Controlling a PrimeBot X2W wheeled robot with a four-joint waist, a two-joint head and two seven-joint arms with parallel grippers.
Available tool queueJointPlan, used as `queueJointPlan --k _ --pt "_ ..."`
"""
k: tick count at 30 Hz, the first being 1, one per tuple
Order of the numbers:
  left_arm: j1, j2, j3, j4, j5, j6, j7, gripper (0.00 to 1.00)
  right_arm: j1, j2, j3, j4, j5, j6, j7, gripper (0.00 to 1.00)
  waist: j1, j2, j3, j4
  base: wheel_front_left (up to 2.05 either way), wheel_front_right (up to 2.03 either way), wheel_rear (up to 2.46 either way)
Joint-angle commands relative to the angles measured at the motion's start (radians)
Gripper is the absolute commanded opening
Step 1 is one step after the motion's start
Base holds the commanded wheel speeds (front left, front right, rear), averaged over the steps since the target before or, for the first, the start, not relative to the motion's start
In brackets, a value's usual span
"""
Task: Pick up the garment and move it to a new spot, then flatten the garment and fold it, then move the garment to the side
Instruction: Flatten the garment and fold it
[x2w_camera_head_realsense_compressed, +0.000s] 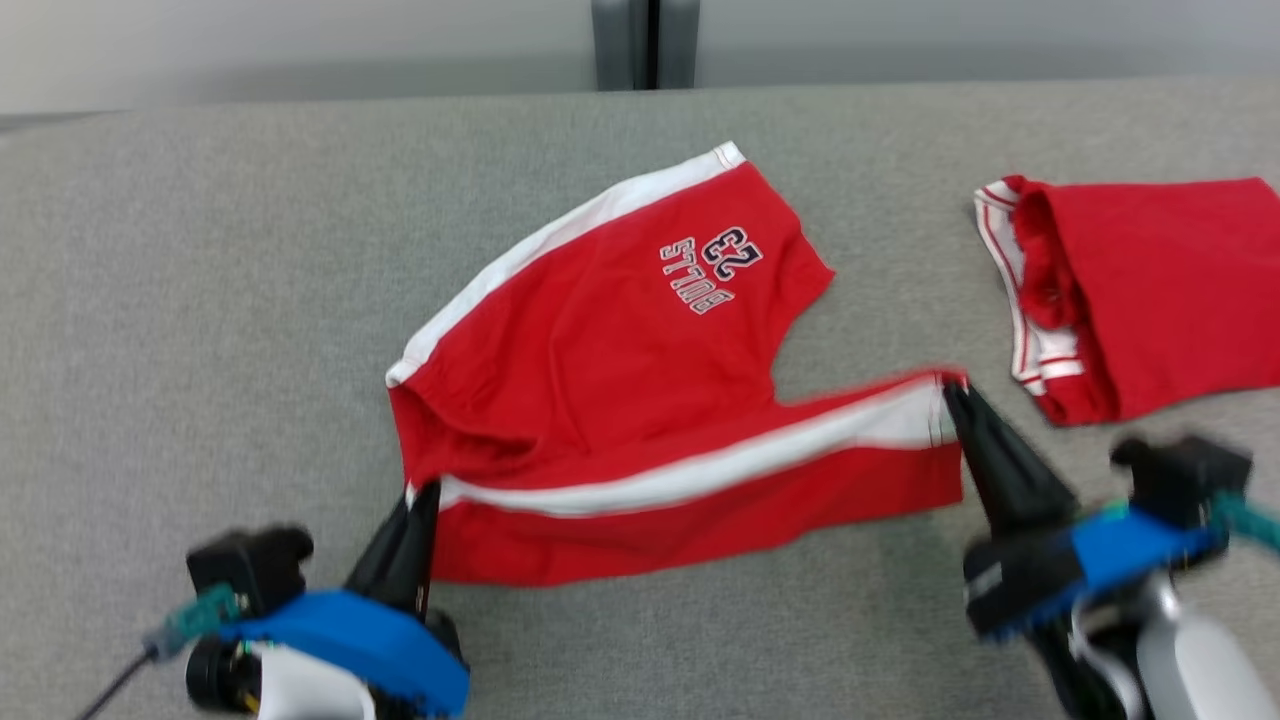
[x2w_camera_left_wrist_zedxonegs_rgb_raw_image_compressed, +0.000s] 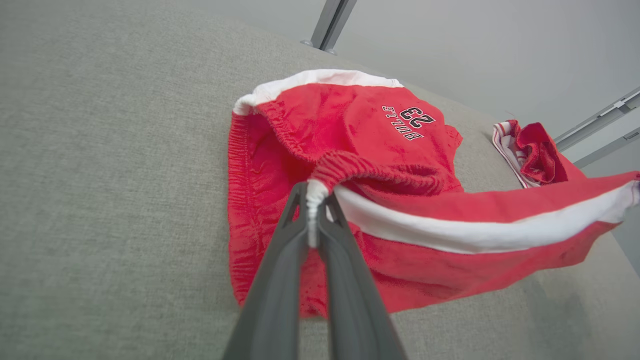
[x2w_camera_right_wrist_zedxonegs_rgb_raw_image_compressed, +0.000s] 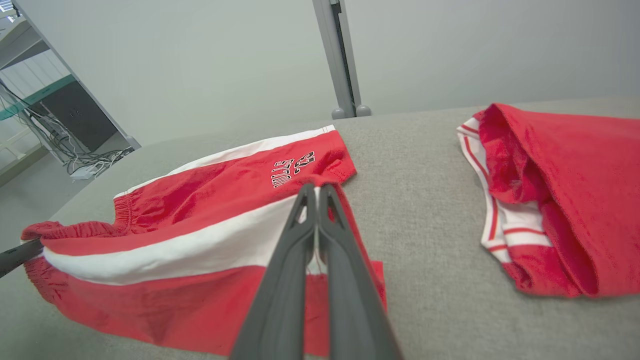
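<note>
1. Here we go: the red fabric shorts with white side stripes (x2w_camera_head_realsense_compressed: 620, 380) lie in the middle of the grey fabric-covered desk (x2w_camera_head_realsense_compressed: 200, 300). The far leg is flat, with its "BULLS 23" print facing up.
2. The left end effector (x2w_camera_head_realsense_compressed: 428, 492) is clenched on the waistband corner, right at the white stripe (the left wrist view shows the elastic bunched between the two fingers).
3. The right end effector (x2w_camera_head_realsense_compressed: 950, 392) is clamped on the hem of the near leg, also at the stripe. In the right wrist view its fingers are pressed tight together on the cloth.
4. The near leg is pulled taut between them. Both wrist views show it raised off the desk, a lift that is hard to judge from the head view.
5. A folded red garment with red-and-white trim (x2w_camera_head_realsense_compressed: 1170, 300) lies to the robot's right, apart from the shorts. Its far edge is cut off by the frame.
6. The right wrist view adds a shelf with tangled cables (x2w_camera_right_wrist_zedxonegs_rgb_raw_image_compressed: 65, 145) beyond the desk.
7. A grey metal post (x2w_camera_head_realsense_compressed: 645, 45) stands behind the desk.
8. The head view blurs around both end effectors.
</note>
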Motion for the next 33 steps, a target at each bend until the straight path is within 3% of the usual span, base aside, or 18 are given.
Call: queueJointPlan --k 1,13,20,25,26,27,28,29,33 --pt "-0.049 -0.006 0.008 0.02 -0.017 -0.017 -0.001 0.0 -0.08 -0.019 0.012 0.035 0.012 0.0 0.013 0.0 -0.0001 0.0001 0.055 0.038 0.0 0.0 0.0" --pt "-0.435 -0.042 0.036 0.21 -0.044 -0.129 -0.062 0.0 -0.74 -0.147 0.169 0.47 0.096 0.0 0.065 0.0 -0.0001 0.0001 0.238 0.157 0.0 0.0 0.0" --pt "-0.609 -0.098 -0.016 0.409 -0.055 -0.195 -0.061 0.0 -0.959 -0.153 0.229 0.753 0.118 0.0 -0.003 0.0 -0.0001 0.0001 0.269 0.201 0.0 0.0 0.0" --pt "-0.668 -0.12 -0.04 0.524 -0.05 -0.22 -0.091 0.0 -1.034 -0.132 0.282 0.899 0.112 0.0 -0.086 0.0 -0.0001 0.0001 0.273 0.199 0.0 0.0 0.0" --pt "-0.671 -0.123 -0.044 0.538 -0.052 -0.224 -0.098 0.0 -1.041 -0.129 0.294 0.915 0.111 0.0 -0.109 0.35 -0.0001 0.0001 0.272 0.196 0.0 0.0 0.0" --pt "-0.673 -0.118 -0.05 0.55 -0.043 -0.227 -0.106 0.19 -1.042 -0.127 0.307 0.93 0.11 0.0 -0.133 0.55 -0.0001 0.0001 0.269 0.193 0.0 0.0 0.0" --pt "-0.675 -0.11 -0.056 0.559 -0.025 -0.228 -0.118 0.78 -1.039 -0.125 0.317 0.942 0.11 0.0 -0.16 1.0 -0.0001 0.0001 0.265 0.19 0.0 0.0 0.0" --pt "-0.668 -0.115 -0.057 0.565 -0.031 -0.229 -0.13 1.0 -1.032 -0.121 0.323 0.952 0.114 0.0 -0.192 1.0 -0.0001 0.0001 0.259 0.185 0.0 0.0 0.0" --pt "-0.634 -0.099 -0.058 0.562 0.019 -0.2 -0.209 1.0 -0.983 -0.113 0.338 0.953 0.101 0.0 -0.32 1.0 -0.0001 0.0001 0.231 0.163 0.0 0.0 0.0"
